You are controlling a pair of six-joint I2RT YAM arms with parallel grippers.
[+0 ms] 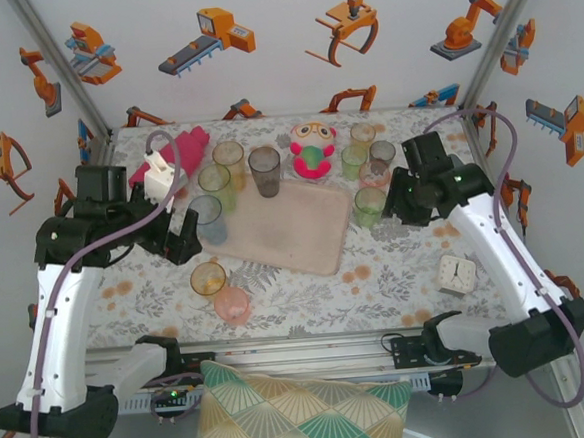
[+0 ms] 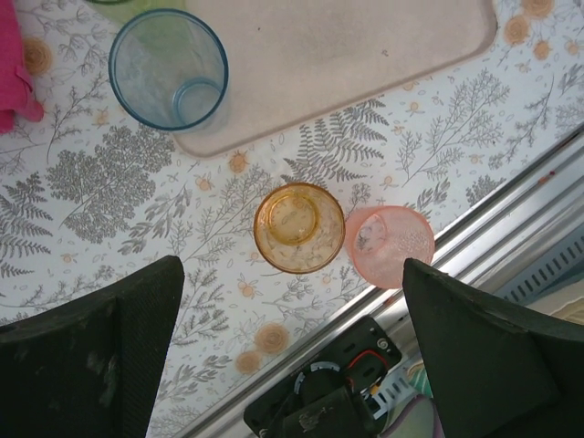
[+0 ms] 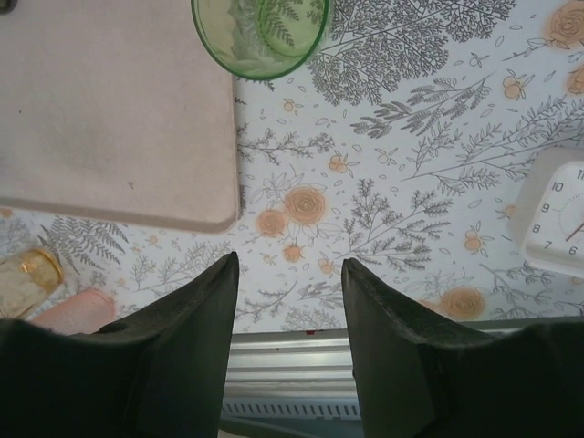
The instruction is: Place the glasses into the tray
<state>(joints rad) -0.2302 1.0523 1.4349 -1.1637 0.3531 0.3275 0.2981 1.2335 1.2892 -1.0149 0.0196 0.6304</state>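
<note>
Floral tabletop (image 1: 376,273) bore the tray (image 1: 283,230). Left end effector (image 2: 292,306) spread wide, empty, above amber glass (image 2: 298,227); right end effector (image 3: 290,274) half-spread, empty. Judged pre-grasp: descend, close.

Bright even light, faint shadows, sharp focus (overhead view softer)

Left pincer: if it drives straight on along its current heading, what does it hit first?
Probably the amber glass, upright on the table and centred between the open left pincer's fingers in the left wrist view. The pink glass right beside it may get clipped too. Depth is unclear.
</note>
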